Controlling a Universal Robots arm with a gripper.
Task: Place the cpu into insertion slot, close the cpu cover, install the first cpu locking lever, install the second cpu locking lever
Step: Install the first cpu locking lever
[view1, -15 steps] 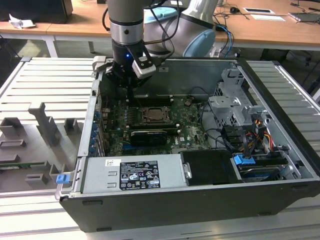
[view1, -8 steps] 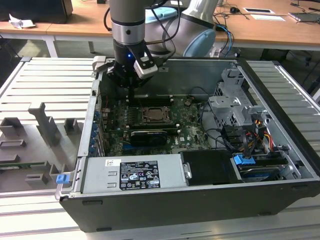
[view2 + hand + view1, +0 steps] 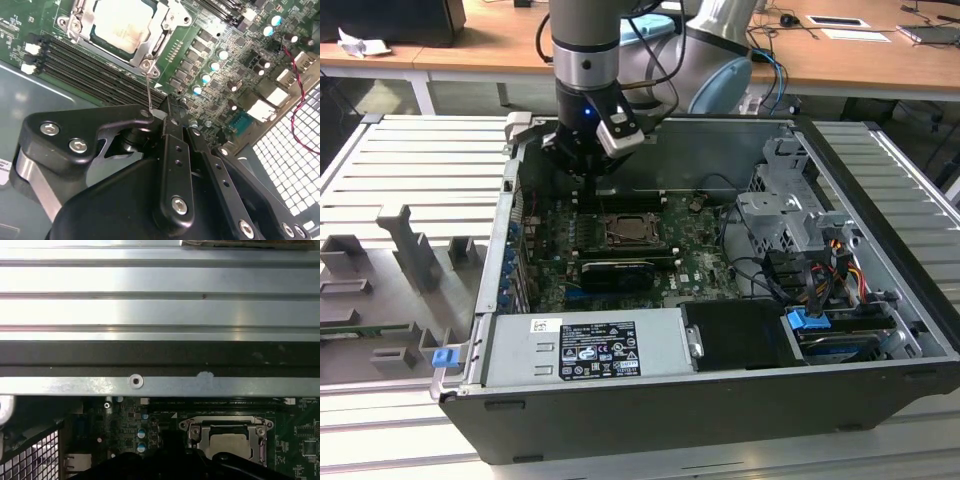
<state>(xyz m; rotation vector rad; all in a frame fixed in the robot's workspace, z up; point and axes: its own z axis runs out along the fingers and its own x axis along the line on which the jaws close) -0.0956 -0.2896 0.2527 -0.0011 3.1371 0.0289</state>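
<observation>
Your tool [image 3: 167, 111], jaws closed, touches the lever [image 3: 149, 87] tip just far of the cpu [image 3: 120, 25] under its cover [image 3: 164, 27]; the case [image 3: 620, 415] sits on a slatted counter [image 3: 410, 160].

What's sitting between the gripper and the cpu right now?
In the second wrist view, black memory slots and a thin locking lever lie between the gripper and the cpu.
</observation>
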